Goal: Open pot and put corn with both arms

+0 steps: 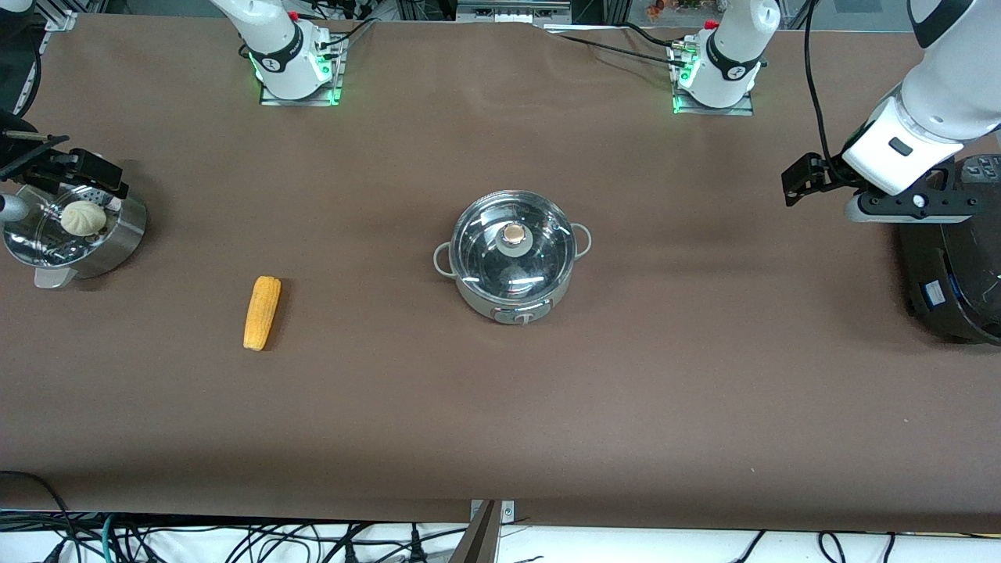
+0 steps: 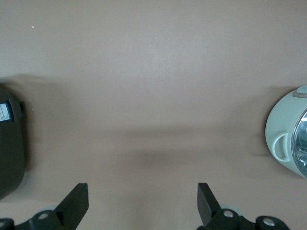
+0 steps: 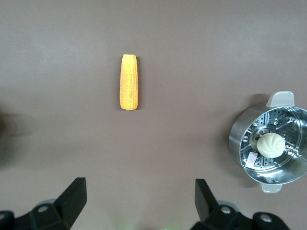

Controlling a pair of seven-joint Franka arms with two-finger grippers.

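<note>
The steel pot (image 1: 512,270) stands at the table's middle with its glass lid (image 1: 539,242) and tan knob (image 1: 514,232) on it. Its edge shows in the left wrist view (image 2: 287,139). The yellow-orange corn (image 1: 262,313) lies on the cloth toward the right arm's end, and shows in the right wrist view (image 3: 129,82). My left gripper (image 1: 907,209) hangs open and empty in the air at the left arm's end, with bare table under it (image 2: 142,201). My right gripper (image 1: 55,164) hangs open and empty in the air at the right arm's end (image 3: 140,196).
A steel perforated steamer (image 1: 117,234) with a white bun (image 1: 83,218) stands at the right arm's end, also in the right wrist view (image 3: 249,163). A big black cooker (image 1: 950,274) stands at the left arm's end, also in the left wrist view (image 2: 9,148). The table has a brown cloth (image 1: 500,407).
</note>
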